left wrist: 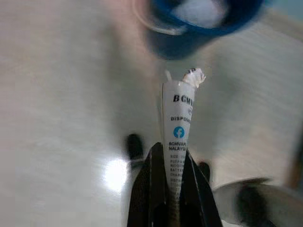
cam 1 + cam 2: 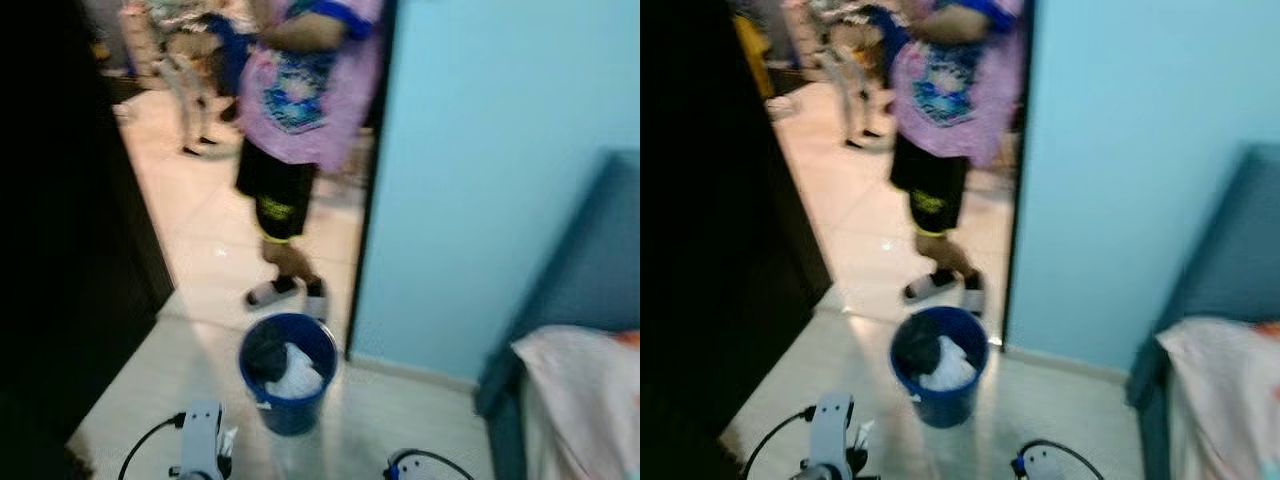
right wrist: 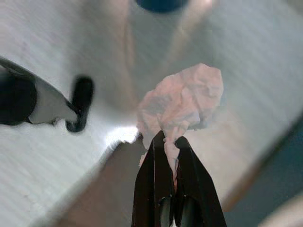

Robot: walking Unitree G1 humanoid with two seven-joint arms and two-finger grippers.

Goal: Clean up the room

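- Left claw (image 1: 171, 189) clamped on printed white wrapper (image 1: 177, 127), aimed toward blue bin (image 2: 289, 372) for dropping.
- Right claw (image 3: 171, 156) pinched on crumpled pink paper (image 3: 182, 101), above floor (image 3: 57, 156), likewise bin-bound.

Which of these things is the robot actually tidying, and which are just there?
Part of the job:
white printed wrapper in left gripper
crumpled pink tissue in right gripper
blue bin

Just there:
person
bed
dark wardrobe
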